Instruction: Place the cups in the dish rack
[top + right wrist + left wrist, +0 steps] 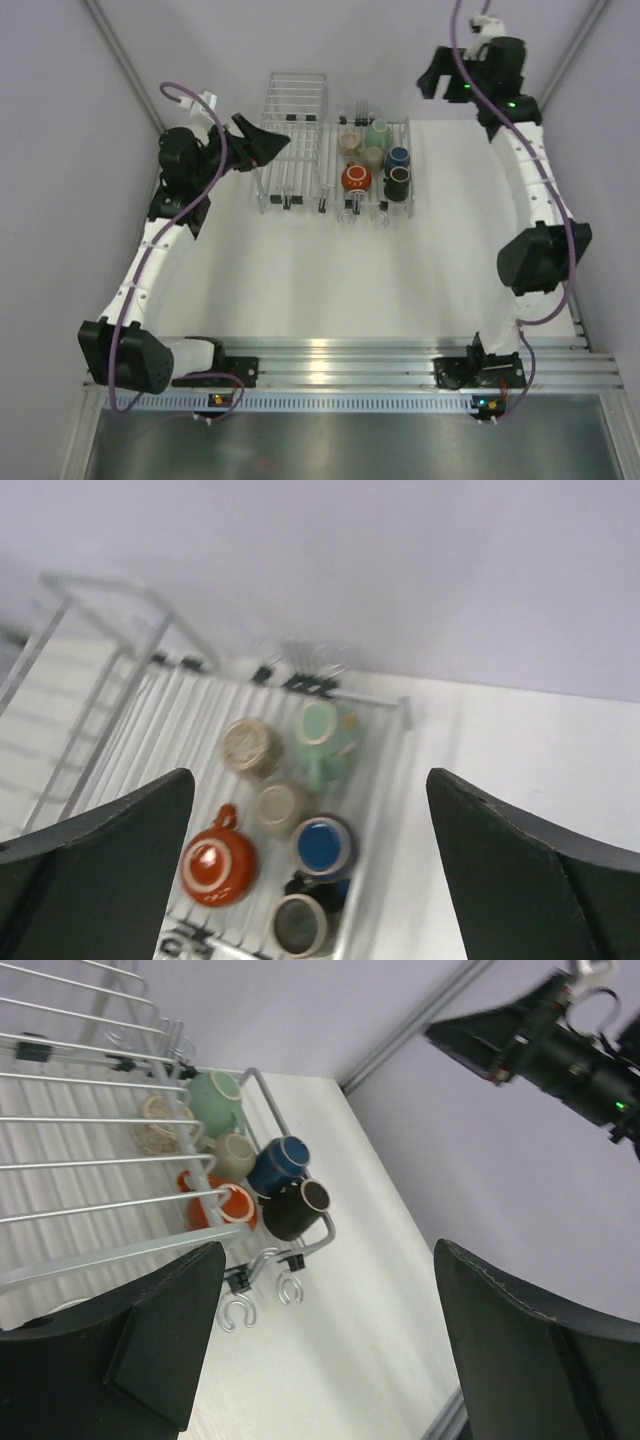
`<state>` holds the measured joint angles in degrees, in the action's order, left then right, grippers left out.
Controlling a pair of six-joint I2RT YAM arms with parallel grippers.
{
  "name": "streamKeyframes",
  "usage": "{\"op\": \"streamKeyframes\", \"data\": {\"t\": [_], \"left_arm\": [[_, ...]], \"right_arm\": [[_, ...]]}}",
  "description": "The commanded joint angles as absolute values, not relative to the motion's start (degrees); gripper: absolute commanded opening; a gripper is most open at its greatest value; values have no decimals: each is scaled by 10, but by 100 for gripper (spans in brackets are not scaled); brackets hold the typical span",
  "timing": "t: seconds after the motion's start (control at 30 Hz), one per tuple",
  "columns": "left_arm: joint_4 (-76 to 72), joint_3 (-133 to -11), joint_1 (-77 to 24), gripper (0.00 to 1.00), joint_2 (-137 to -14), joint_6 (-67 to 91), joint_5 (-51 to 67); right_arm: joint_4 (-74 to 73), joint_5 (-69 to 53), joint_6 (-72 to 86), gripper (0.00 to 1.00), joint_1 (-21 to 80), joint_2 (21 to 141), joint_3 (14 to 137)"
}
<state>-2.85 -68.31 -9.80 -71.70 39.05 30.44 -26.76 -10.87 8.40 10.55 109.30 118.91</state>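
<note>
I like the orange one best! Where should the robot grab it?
Probably from straight above, pinching its left and right sides: the orange-red cup sits flat in the dish rack, its handle points toward the back, and bare bars lie on its left.

No legible text, label, brand, number or sign is showing on any surface in these three camera views.

White arms (148,250) with bulky black joints, looping purple cables (455,40), green status lights (512,101), and wedge-shaped black pincer fingers (165,1345).
</note>
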Motion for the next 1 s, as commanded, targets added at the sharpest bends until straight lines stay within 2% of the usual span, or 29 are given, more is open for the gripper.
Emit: {"op": "streamKeyframes", "data": {"t": [0.0, 0.17, 0.37, 0.97], "left_arm": [[-19, -695, -53, 91, -700, 368, 302], [-25, -663, 37, 91, -711, 379, 294], [-21, -650, 85, 91, -727, 360, 282], [-32, -633, 116, 91, -727, 374, 295]], "right_arm": [[-220, -156, 156, 99, -2, 1025, 1109], [-237, -106, 113, 99, -70, 978, 1011], [-217, -97, 98, 99, -79, 947, 895], [-200, -126, 110, 100, -80, 966, 896]]}}
